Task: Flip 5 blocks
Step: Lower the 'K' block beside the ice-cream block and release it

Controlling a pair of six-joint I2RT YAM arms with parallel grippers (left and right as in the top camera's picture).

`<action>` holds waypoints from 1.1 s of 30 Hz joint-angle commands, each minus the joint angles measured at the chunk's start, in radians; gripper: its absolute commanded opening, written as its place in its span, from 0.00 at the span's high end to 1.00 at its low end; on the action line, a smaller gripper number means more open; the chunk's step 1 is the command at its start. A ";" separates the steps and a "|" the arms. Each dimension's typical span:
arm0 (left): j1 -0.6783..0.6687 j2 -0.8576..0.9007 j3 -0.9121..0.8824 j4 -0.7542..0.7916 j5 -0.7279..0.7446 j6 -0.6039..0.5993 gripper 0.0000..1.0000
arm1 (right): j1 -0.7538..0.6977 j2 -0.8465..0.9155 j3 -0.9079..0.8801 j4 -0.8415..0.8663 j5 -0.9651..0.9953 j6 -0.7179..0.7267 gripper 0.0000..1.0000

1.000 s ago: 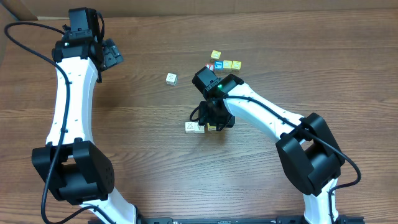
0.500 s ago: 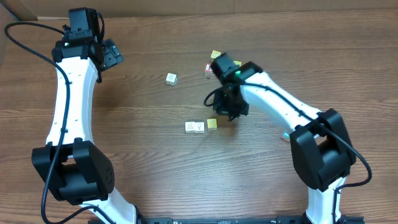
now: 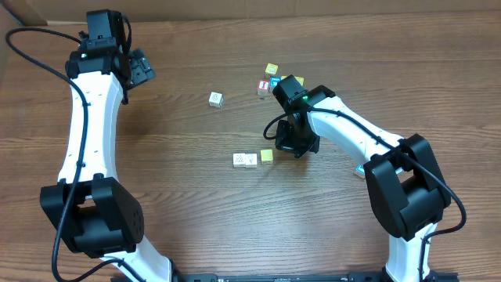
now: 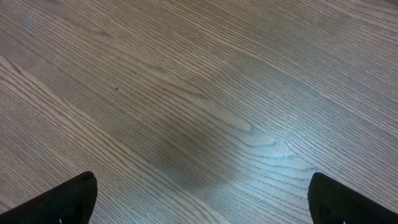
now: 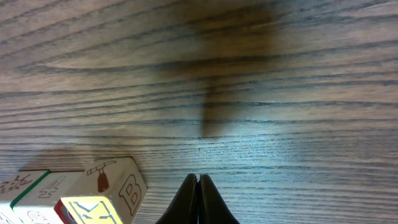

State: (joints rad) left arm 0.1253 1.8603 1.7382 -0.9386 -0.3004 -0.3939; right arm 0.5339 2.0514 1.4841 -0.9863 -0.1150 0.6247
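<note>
— What's the surface like from where you stand?

— A brown wood-grain table (image 3: 156,196), with streaks running side to side and a soft patch of glare. Past its far left corner there's something tan (image 3: 19,9), cardboard by the look of it.

— And the blocks?

— A short row sits about the middle of the table. A cream block (image 3: 239,160) touches a second cream block (image 3: 250,160), and a yellow block (image 3: 267,156) sits just beside them on the right. A lone cream block (image 3: 215,99) lies nearer the far edge, well apart from the row. Further right along that edge is a loose cluster: a second yellow block (image 3: 272,70), a red-faced cube (image 3: 264,86) and a blue-faced block (image 3: 275,81).

— The arms?

— The right gripper (image 3: 296,146) hangs just right of the row. Its fingers are pressed together with nothing between them, and the tips are over bare wood. The left gripper (image 3: 139,69) is off near the far left corner. Its fingers (image 4: 68,198) are spread wide, with only wood grain beneath.
</note>
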 commanded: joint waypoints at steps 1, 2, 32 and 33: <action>0.003 -0.015 0.018 0.001 -0.014 -0.022 0.00 | 0.004 -0.037 -0.002 0.014 0.009 -0.003 0.96; 0.003 -0.015 0.018 0.001 -0.014 -0.022 0.00 | 0.004 -0.037 -0.002 0.015 0.008 -0.003 0.96; 0.003 -0.015 0.018 0.001 -0.014 -0.022 0.00 | 0.050 -0.037 -0.002 0.070 -0.054 -0.003 0.96; 0.003 -0.015 0.018 0.001 -0.014 -0.022 0.00 | 0.056 -0.037 -0.002 0.070 -0.050 -0.003 0.96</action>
State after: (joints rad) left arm 0.1253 1.8603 1.7382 -0.9386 -0.3004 -0.3939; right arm 0.5682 2.0514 1.4841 -0.9203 -0.1551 0.6247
